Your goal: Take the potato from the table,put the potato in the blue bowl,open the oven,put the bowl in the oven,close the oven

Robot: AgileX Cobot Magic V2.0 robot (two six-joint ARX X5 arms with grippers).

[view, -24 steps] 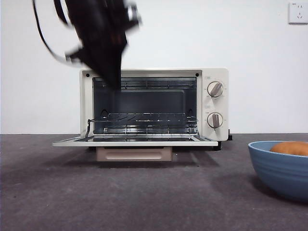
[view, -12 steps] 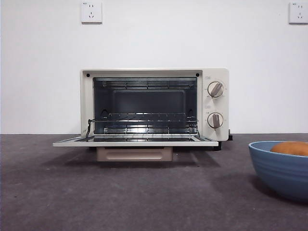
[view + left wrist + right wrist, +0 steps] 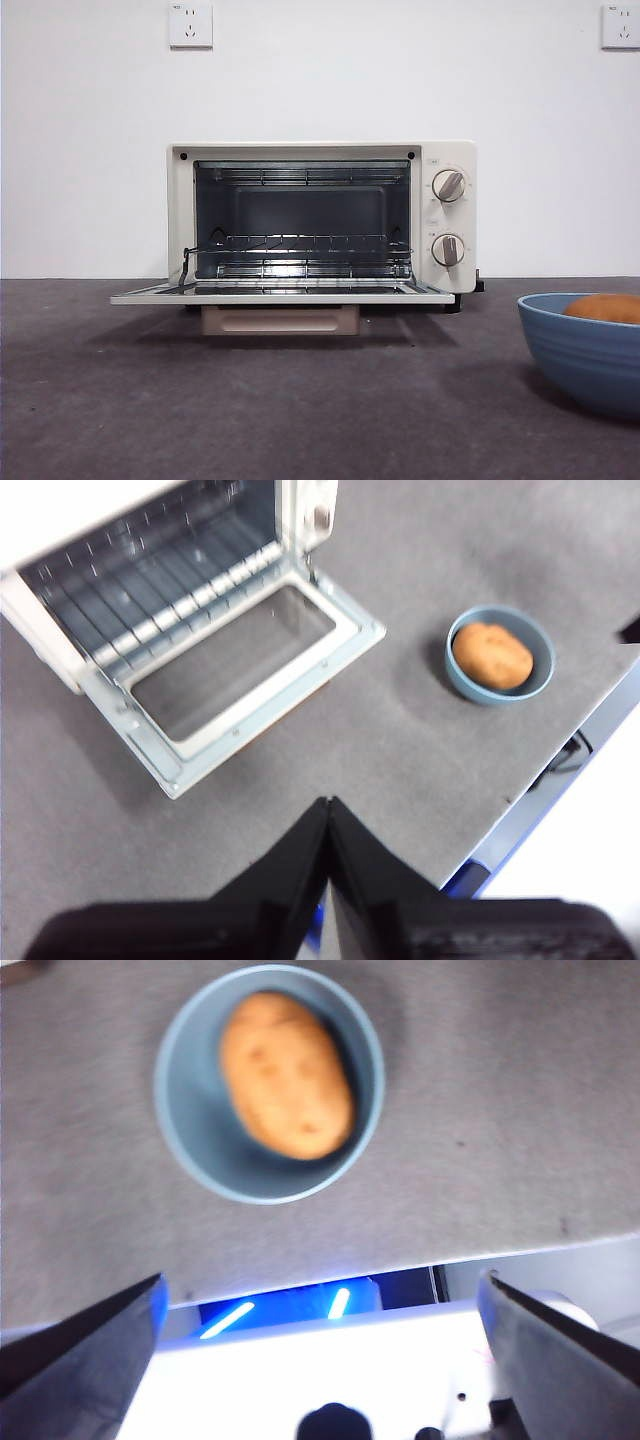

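The cream-white oven (image 3: 320, 215) stands in the middle with its glass door (image 3: 282, 293) folded down flat and the wire rack (image 3: 300, 245) bare inside. At the front right sits the blue bowl (image 3: 582, 348) with the orange-brown potato (image 3: 604, 308) lying in it. The left wrist view looks down on the open oven (image 3: 170, 590) and the bowl (image 3: 500, 656) from high up; my left gripper (image 3: 328, 808) is shut on nothing. My right gripper (image 3: 320, 1305) is open wide, raised above the table's edge just short of the bowl (image 3: 268, 1082) and potato (image 3: 287, 1073).
The dark grey table (image 3: 250, 400) runs across the whole front view. Two wall sockets (image 3: 190, 24) sit high on the white wall. The table's near edge (image 3: 540, 780) passes close to the bowl.
The dark arm that hung in front of the oven's upper left one second ago has left the front view. Oven, bowl and potato have stayed put.
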